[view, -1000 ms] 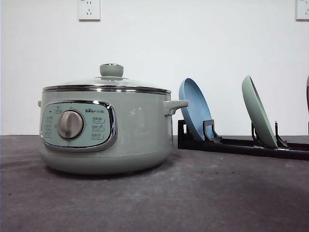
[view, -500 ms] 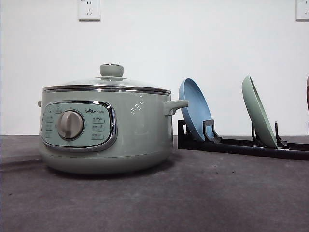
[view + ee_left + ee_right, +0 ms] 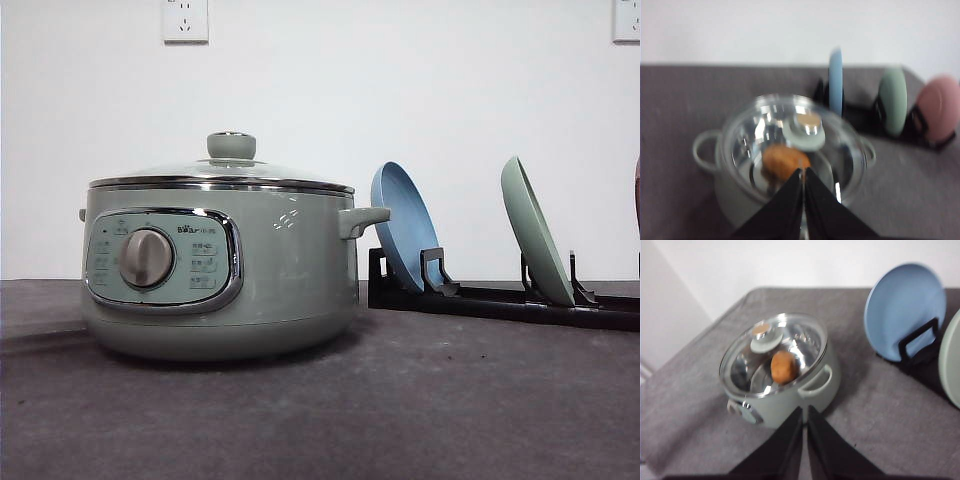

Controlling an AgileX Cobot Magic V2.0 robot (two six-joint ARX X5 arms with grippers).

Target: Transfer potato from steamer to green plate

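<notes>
We see the potato [image 3: 784,367] inside the steamer [image 3: 220,265], under the glass lid [image 3: 790,137], which sits on. Green plate [image 3: 536,232] stands on edge in the black rack [image 3: 500,298], right of the blue plate [image 3: 404,226]; pink plate [image 3: 938,107] beside it. Left gripper [image 3: 803,176] in front of the steamer, fingers pressed together, empty. Right gripper [image 3: 804,412] near the steamer, also closed on nothing

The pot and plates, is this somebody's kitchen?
Probably not a real kitchen; more likely a robot test table. The steamer and a rack holding the green plate sit on a grey mat before a bare white wall with sockets.
</notes>
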